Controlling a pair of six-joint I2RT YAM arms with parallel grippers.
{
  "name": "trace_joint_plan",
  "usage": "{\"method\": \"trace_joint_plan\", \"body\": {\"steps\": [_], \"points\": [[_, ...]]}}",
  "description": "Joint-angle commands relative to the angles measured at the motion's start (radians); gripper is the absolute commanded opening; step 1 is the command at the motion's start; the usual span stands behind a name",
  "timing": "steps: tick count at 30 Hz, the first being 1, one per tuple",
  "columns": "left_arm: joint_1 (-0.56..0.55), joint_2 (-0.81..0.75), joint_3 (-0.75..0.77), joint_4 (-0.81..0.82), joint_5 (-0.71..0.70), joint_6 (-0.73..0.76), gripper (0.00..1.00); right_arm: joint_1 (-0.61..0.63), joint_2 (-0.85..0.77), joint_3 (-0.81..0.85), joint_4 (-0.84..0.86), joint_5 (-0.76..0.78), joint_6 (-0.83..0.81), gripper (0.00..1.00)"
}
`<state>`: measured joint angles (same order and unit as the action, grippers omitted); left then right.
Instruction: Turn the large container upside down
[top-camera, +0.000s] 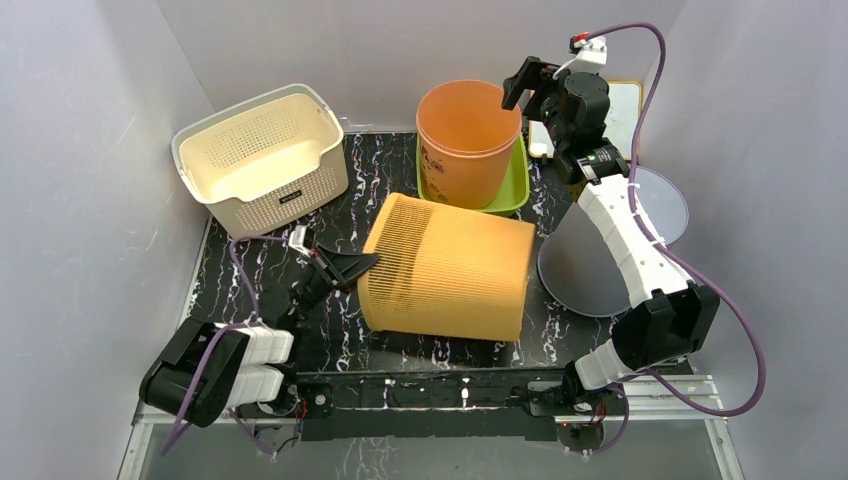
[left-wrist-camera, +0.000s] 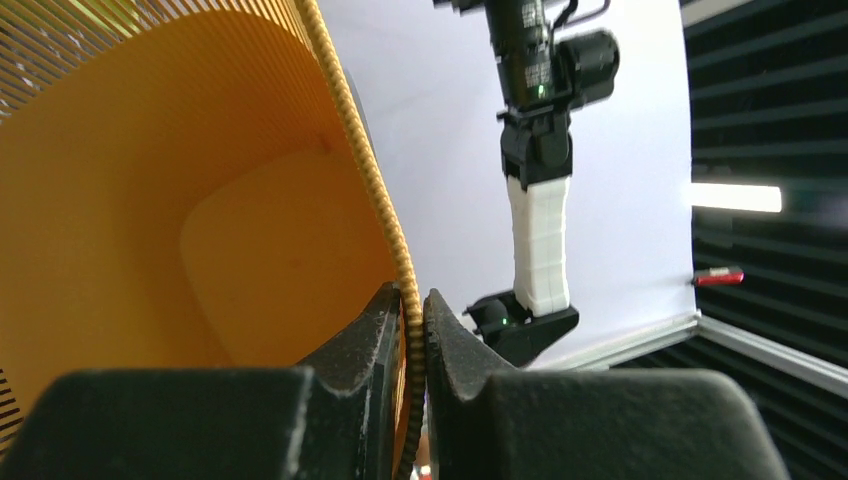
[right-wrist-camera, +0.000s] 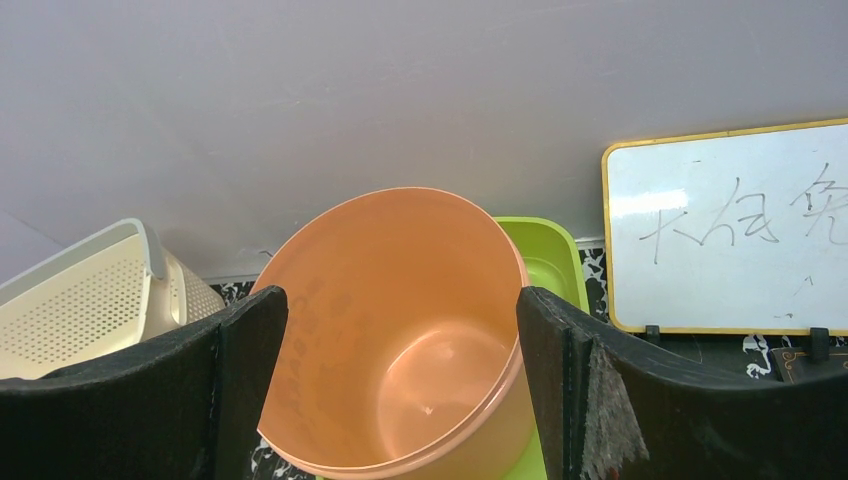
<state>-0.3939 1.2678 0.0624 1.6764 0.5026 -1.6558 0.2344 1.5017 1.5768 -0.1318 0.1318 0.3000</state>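
A whiteboard (right-wrist-camera: 722, 270) is showing handwritten Chinese characters, the first looking like 大, the last cut off. The cream basket (top-camera: 262, 212) is wearing a small dark label (top-camera: 291, 200), unreadable. Dark print on the orange bucket (right-wrist-camera: 335, 330) is blurring out.

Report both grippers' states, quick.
Left gripper: closed on the rim of the slatted orange basket.
Right gripper: open, holding nothing.
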Motion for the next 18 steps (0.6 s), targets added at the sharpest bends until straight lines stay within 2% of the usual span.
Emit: {"method": "trace_joint_plan", "body": {"steps": [1,11,15,18], "points": [[0.124,0.023,-0.084,0.111,0.037,-0.035,0.00,-0.003,-0.026,0.028,0.055,-0.002,-0.010,0.84],[0.184,0.019,-0.062,0.111,0.094,-0.025,0.00,-0.003,-0.022,0.015,0.066,-0.003,-0.010,0.84],[0.184,-0.054,0.038,0.102,0.068,-0.111,0.00,-0.003,-0.019,0.007,0.072,0.002,-0.012,0.84],[0.158,-0.115,0.185,0.007,0.058,-0.119,0.00,-0.003,-0.012,0.016,0.075,0.000,-0.008,0.84]]}}
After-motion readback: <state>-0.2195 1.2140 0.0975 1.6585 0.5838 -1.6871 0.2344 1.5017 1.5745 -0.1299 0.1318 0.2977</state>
